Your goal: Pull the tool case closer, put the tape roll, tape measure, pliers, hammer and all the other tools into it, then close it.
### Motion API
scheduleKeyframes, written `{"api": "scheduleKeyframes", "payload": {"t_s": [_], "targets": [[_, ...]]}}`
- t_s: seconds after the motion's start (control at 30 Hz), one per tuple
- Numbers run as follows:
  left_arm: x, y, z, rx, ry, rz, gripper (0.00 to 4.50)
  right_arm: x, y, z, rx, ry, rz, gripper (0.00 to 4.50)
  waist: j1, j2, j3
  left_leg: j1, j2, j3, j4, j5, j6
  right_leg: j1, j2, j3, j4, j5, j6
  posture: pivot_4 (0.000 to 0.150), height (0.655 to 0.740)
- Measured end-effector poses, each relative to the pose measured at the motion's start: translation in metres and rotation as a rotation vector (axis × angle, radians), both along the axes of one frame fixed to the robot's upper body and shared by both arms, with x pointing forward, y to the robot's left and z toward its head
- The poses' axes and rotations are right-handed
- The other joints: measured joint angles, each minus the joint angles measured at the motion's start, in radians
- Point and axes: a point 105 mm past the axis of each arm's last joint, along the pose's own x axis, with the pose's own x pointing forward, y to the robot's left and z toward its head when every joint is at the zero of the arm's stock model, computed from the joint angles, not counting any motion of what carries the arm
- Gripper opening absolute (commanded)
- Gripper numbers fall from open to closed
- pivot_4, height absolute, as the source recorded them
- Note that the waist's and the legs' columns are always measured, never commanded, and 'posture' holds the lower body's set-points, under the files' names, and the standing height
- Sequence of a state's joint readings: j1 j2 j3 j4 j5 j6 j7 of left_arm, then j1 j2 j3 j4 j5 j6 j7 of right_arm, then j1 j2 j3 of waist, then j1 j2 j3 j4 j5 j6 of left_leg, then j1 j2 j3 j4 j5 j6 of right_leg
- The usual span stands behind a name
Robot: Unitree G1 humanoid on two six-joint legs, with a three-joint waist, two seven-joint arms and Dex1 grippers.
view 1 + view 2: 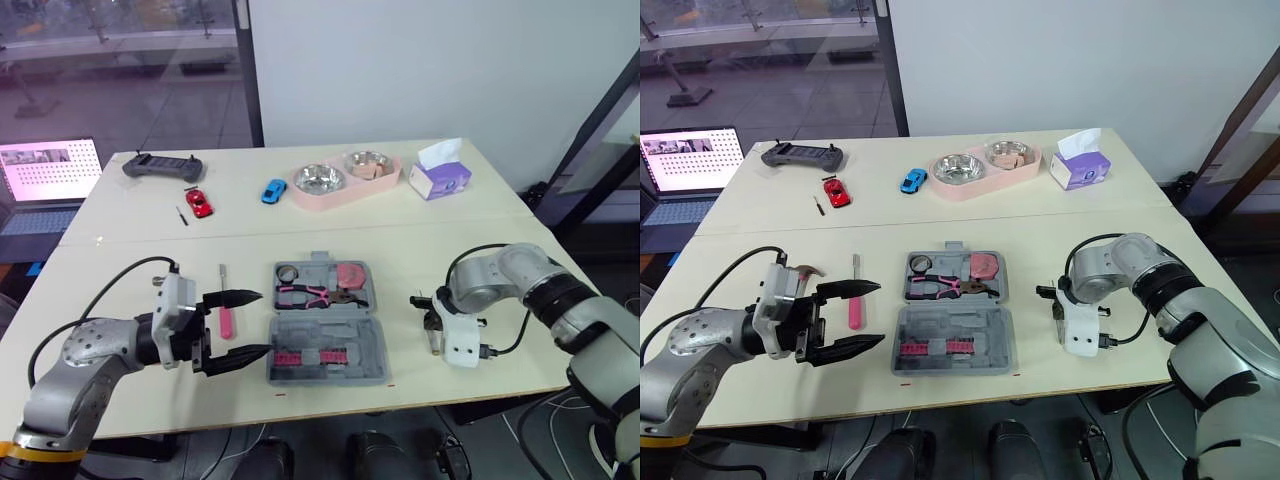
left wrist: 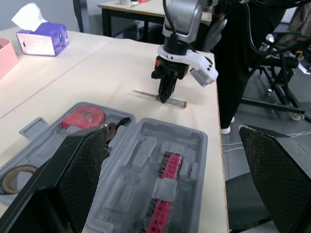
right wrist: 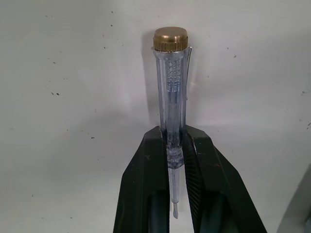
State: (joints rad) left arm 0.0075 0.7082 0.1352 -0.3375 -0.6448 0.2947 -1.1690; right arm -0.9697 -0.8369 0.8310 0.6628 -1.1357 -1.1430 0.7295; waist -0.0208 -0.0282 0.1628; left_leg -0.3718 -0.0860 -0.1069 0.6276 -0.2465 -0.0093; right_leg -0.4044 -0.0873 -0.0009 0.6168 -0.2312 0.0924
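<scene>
Right wrist view has the right gripper (image 3: 174,132) clamping a clear screwdriver (image 3: 171,73) on the table (image 3: 73,97), while lower left in the eye views the left gripper (image 1: 266,322) gapes empty.

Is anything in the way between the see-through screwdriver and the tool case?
No, nothing visible. The screwdriver, pinched in the right gripper, lies beside the open tool case, with only table surface between them.
</scene>
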Motion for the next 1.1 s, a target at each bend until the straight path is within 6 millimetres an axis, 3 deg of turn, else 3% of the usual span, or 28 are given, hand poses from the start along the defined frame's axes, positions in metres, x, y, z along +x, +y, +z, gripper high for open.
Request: {"api": "scheduleKeyframes", "payload": {"t_s": [0.1, 0.2, 0.3, 0.4, 0.5, 0.6, 0.7, 0.8, 0.97, 1.1], "targets": [[0.001, -0.001, 0.001, 0.0, -0.004, -0.004, 4.5, -0.002, -0.003, 0.007, 0.057, 0.007, -0.091, 0.03, 0.002, 0.006, 0.004, -0.002, 0.0, 0.0, 0.0, 0.0, 0.0, -0.001, -0.001, 0.0, 0.0, 0.0, 0.0, 0.15, 0.74], [0.002, -0.001, 0.002, -0.004, -0.008, -0.003, 4.5, -0.015, -0.004, 0.034, 0.227, 0.057, -0.417, 0.03, 0.015, 0.019, 0.012, -0.005, -0.001, -0.001, 0.001, -0.001, 0.002, -0.002, -0.005, 0.0, -0.001, 0.0, 0.0, 0.15, 0.74], [0.002, -0.002, -0.001, -0.017, 0.005, -0.001, 4.5, -0.049, 0.013, 0.077, 0.446, 0.333, -0.815, 0.03, 0.012, 0.026, 0.016, -0.006, -0.001, -0.002, 0.001, -0.003, 0.005, -0.004, -0.006, 0.0, 0.0, 0.0, 0.001, 0.15, 0.74], [0.001, -0.007, -0.003, -0.031, 0.012, -0.015, 4.5, -0.077, 0.018, 0.105, 0.481, 0.55, -1.126, 0.03, 0.01, 0.025, 0.016, -0.006, 0.0, -0.001, 0.001, -0.003, 0.005, -0.004, -0.006, -0.002, -0.001, -0.001, 0.0, 0.15, 0.74], [0.0, -0.007, -0.005, -0.033, 0.018, -0.012, 4.5, -0.084, 0.016, 0.092, 0.485, 0.681, -1.493, 0.03, 0.01, 0.024, 0.015, -0.008, 0.0, -0.001, 0.003, -0.004, 0.004, -0.005, -0.007, -0.002, -0.001, -0.002, 0.0, 0.15, 0.74], [-0.002, -0.01, -0.005, -0.031, 0.019, -0.036, 4.5, -0.051, 0.035, 0.065, 0.694, 0.732, -1.915, 0.03, 0.007, 0.019, 0.013, -0.01, 0.002, 0.001, 0.003, -0.004, 0.004, -0.009, -0.007, -0.002, 0.0, -0.001, -0.001, 0.15, 0.74], [-0.007, -0.009, -0.009, -0.016, 0.023, -0.058, 4.5, -0.035, 0.023, 0.036, 0.769, 0.628, -2.233, 0.03, 0.029, 0.022, 0.011, -0.026, -0.003, 0.001, 0.005, -0.001, 0.001, -0.028, -0.01, -0.002, 0.007, 0.003, 0.003, 0.15, 0.74], [-0.008, -0.007, -0.012, 0.002, 0.028, -0.061, 4.5, -0.021, 0.015, 0.03, 0.878, 0.542, -2.375, 0.03, 0.038, 0.022, 0.011, -0.035, -0.004, 0.0, 0.006, 0.002, -0.004, -0.035, -0.011, -0.003, 0.006, 0.005, 0.005, 0.15, 0.74], [-0.004, -0.009, -0.006, 0.003, -0.001, -0.07, 4.5, -0.002, -0.002, 0.021, 1.02, 0.381, -2.524, 0.03, 0.034, 0.022, 0.011, -0.035, -0.004, 0.001, 0.007, 0.0, 0.0, -0.031, -0.01, -0.003, 0.0, 0.009, 0.004, 0.15, 0.74], [-0.003, -0.009, -0.005, 0.004, -0.005, -0.072, 4.5, 0.0, -0.008, 0.015, 1.076, 0.313, -2.563, 0.03, 0.033, 0.021, 0.011, -0.029, -0.003, 0.0, 0.007, 0.001, 0.0, -0.025, -0.009, -0.003, 0.0, 0.009, 0.004, 0.15, 0.74]]}}
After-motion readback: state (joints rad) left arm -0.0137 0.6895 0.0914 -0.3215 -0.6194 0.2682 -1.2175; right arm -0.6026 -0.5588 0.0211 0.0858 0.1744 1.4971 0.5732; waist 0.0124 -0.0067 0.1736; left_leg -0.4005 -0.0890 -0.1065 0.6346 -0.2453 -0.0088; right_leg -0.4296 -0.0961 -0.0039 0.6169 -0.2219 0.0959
